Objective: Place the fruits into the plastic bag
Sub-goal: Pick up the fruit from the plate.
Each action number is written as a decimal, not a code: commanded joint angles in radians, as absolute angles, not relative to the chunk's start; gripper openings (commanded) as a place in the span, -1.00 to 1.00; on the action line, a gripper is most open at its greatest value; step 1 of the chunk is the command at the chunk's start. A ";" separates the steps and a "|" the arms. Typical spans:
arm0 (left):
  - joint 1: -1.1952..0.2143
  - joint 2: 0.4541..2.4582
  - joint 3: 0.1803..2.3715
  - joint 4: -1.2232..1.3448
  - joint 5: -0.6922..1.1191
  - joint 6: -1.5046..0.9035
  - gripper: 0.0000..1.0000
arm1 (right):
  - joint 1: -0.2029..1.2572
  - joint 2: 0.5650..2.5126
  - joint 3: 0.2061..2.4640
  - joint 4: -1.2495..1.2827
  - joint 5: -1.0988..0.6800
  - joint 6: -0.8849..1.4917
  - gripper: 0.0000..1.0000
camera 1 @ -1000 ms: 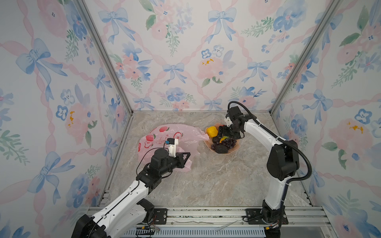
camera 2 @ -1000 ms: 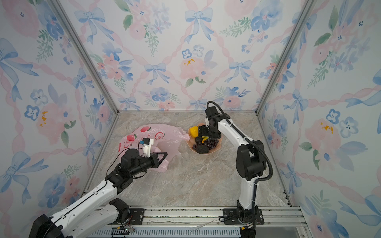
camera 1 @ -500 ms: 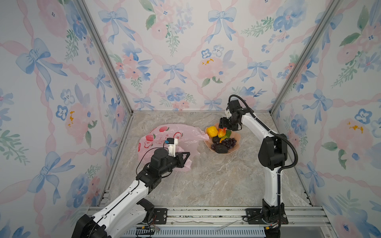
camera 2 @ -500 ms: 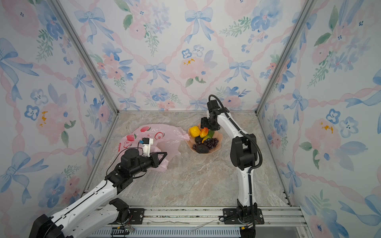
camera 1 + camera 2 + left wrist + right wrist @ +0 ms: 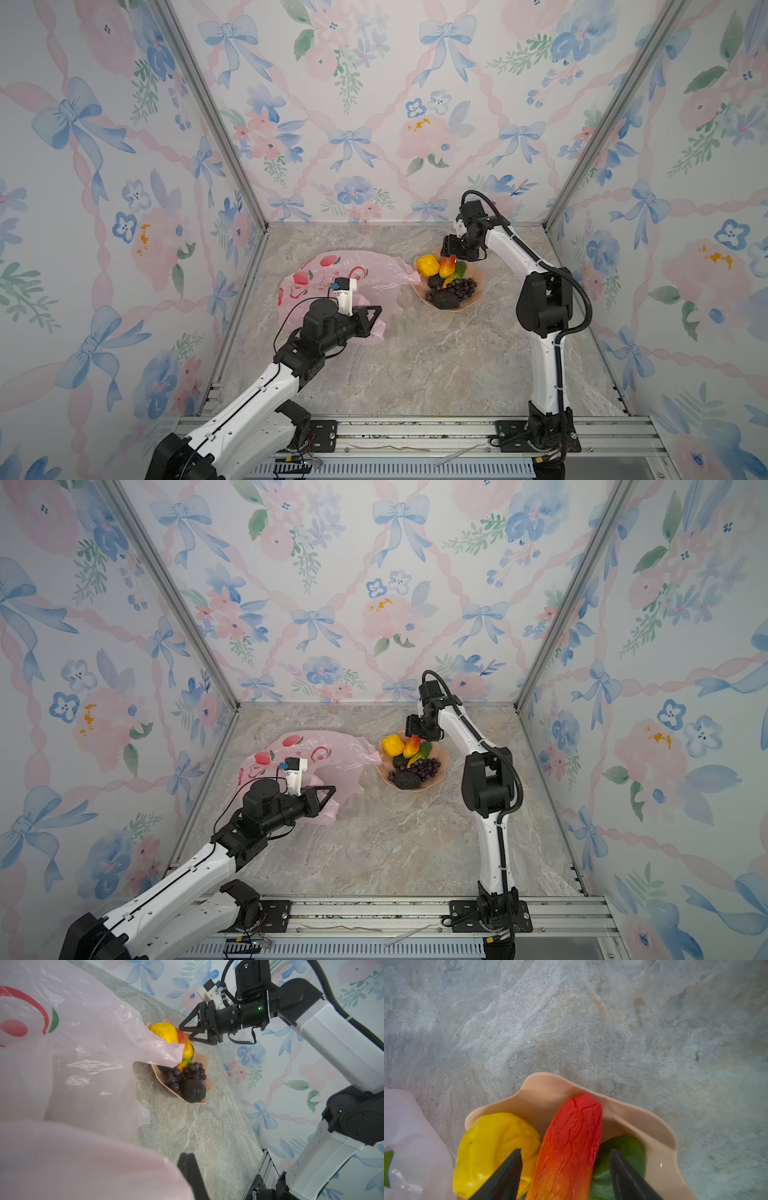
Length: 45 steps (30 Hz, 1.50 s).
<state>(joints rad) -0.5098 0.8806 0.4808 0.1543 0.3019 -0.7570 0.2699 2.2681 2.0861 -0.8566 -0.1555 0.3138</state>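
The cell is lined with bow-and-flower wallpaper [image 5: 374, 104] and floored by a grey marbled desk [image 5: 415, 365].

Placement: The plastic bag [image 5: 365, 274] lies toward the back-left of the desk, printed side up. One corner of its film is drawn across to touch the left rim of the peach scalloped dish [image 5: 478, 282], which stands near the back edge, right of centre. The left gripper [image 5: 374, 318] is clenched. Pink film is bunched at its tips on the bag's near edge. It is judged that this edge is pinched and lifted so that the mouth gapes toward the dish.

The right gripper [image 5: 565, 1150] is held released over the back of the dish. One jaw stands on each side of the red-orange mango [image 5: 571, 1142], and neither is seen touching it. The yellow fruit [image 5: 492, 1147] lies under one jaw and the green fruit [image 5: 627, 1149] under the other. This straddle is judged to be the set-up for picking the mango.

Contents: The dish holds the yellow fruit, the mango, the green fruit, the dark purple grapes [image 5: 463, 286] and the black bumpy pieces [image 5: 446, 300], all packed in contact. No fruit can be made out inside the bag, though its film is only partly see-through. No transfer is judged to have been made.
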 commanded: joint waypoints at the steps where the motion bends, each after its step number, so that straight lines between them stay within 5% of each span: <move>1: -0.502 0.875 0.476 0.152 0.295 -0.760 -1.00 | 0.265 2.308 2.115 -0.882 -0.183 0.316 0.32; 16: -0.500 0.863 0.443 0.172 0.293 -0.770 -1.00 | 0.294 2.357 2.161 -0.899 -0.199 0.305 0.12; 25: -0.494 0.854 0.441 0.170 0.299 -0.770 -1.00 | 0.298 2.286 2.111 -0.856 -0.163 0.315 -0.19; 33: -0.494 0.854 0.453 0.170 0.310 -0.770 -1.00 | 0.285 2.178 2.014 -0.807 -0.159 0.323 -0.24; 45: -0.494 0.852 0.453 0.189 0.340 -0.779 -1.00 | 0.223 1.915 1.724 -0.601 -0.475 0.472 -0.30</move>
